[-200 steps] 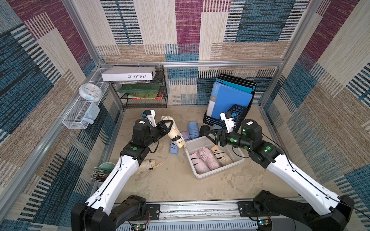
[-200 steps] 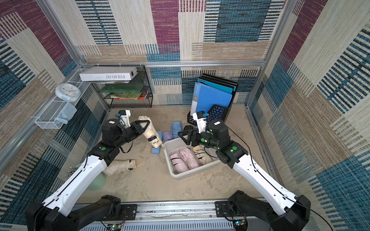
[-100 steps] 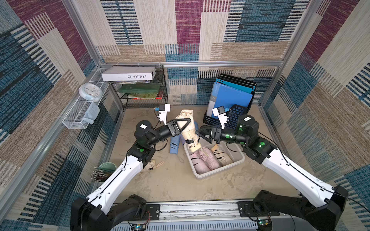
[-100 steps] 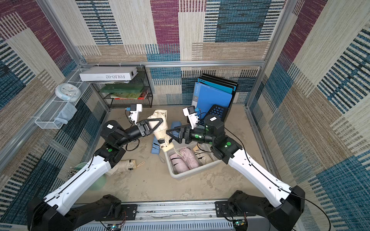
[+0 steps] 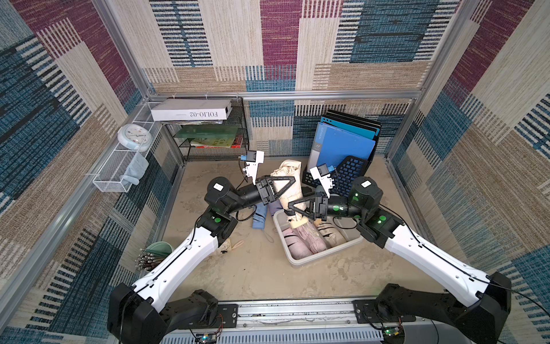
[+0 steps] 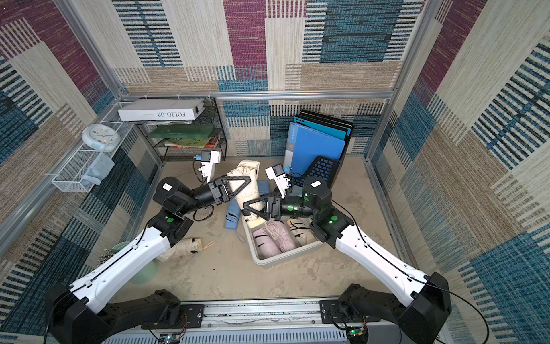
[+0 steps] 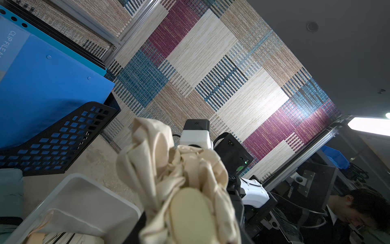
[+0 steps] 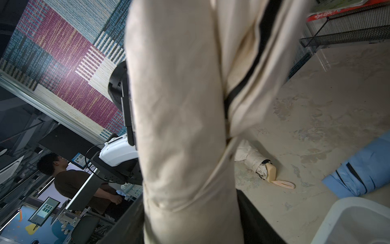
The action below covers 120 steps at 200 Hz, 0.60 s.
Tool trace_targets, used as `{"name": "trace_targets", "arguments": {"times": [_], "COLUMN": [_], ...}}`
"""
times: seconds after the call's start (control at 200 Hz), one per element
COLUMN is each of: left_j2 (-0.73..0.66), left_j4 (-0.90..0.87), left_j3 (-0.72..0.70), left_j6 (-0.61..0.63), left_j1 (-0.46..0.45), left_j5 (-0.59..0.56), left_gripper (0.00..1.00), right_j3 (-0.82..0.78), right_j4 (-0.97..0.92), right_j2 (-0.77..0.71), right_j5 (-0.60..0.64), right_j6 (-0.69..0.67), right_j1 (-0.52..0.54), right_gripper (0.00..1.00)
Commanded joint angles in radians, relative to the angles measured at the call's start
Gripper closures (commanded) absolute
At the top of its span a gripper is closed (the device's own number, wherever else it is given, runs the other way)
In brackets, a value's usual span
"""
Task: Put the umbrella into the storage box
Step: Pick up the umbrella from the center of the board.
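A folded cream umbrella [image 5: 287, 172] [image 6: 245, 169] hangs nearly upright in the air over the far left corner of the off-white storage box [image 5: 315, 259] [image 6: 285, 257]. My left gripper [image 5: 285, 187] [image 6: 241, 186] is shut on its upper part. The fabric and a pale oval end fill the left wrist view [image 7: 168, 169]. My right gripper [image 5: 294, 208] [image 6: 248, 207] comes in from the right, its jaws still open around the umbrella's lower part [image 8: 179, 105]. Inside the box lie two pink umbrellas [image 5: 300, 241] and a cream one.
A blue umbrella [image 5: 260, 217] lies on the floor left of the box. Another cream umbrella [image 6: 181, 248] lies under my left arm. The black lattice file holder [image 5: 348, 175] with blue folders stands behind the box. A black wire shelf [image 5: 214, 140] is at the back left.
My left gripper has lifted the cream umbrella and carried it right, toward the box. My right gripper has swung left and is closing round the umbrella's lower part.
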Motion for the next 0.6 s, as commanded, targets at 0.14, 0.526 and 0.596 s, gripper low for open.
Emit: {"name": "trace_targets", "arguments": {"times": [0.14,0.526,0.596], "left_j2": [-0.006,-0.129,-0.163], "left_j4": [0.058,-0.29,-0.409], "left_j3": [0.006,0.016,0.042], "left_j6": [0.042,0.223,0.271], "left_j1": [-0.018,-0.022,-0.022], "left_j5": [-0.023,-0.202,-0.266], "left_gripper": [0.6,0.03,0.02], "right_j3": [-0.002,0.032,0.061], "right_j4": [0.138,-0.096,-0.196], "right_j2": [0.015,-0.054,-0.064], "right_j5": [-0.032,0.195,0.253], "right_j6": [0.039,-0.202,-0.299], "right_j1": [0.004,0.0,-0.006], "right_gripper": [0.57,0.8,0.81]}}
